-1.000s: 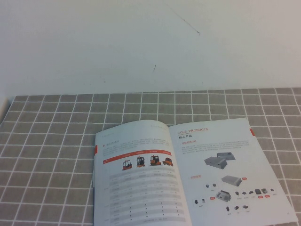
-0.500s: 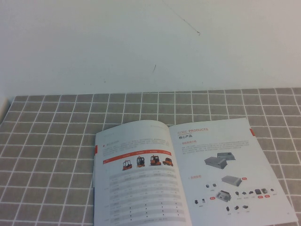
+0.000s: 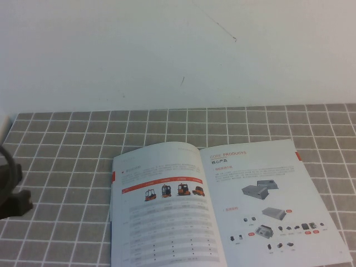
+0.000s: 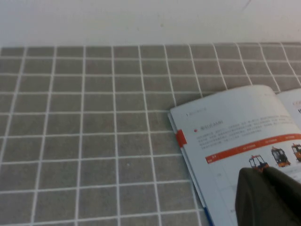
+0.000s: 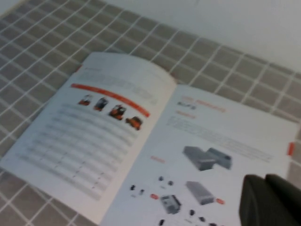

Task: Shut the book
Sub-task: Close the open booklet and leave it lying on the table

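An open book [image 3: 222,206] lies flat on the grey tiled table, its left page showing small forklifts and its right page grey devices. In the left wrist view my left gripper [image 4: 261,170] hovers over the left page [image 4: 225,136], near the book's left edge, shut with nothing between its fingers. Part of the left arm [image 3: 11,192] shows at the table's left side in the high view. In the right wrist view my right gripper [image 5: 265,179] is shut and empty above the right page [image 5: 207,136]. The right arm is outside the high view.
The grey tiled tabletop [image 3: 67,144] stretches around the book, and a white wall [image 3: 167,50] stands behind it. A red tab [image 3: 298,156] sticks out at the book's right edge.
The left arm has come into the high view at the left edge. The book has not moved.
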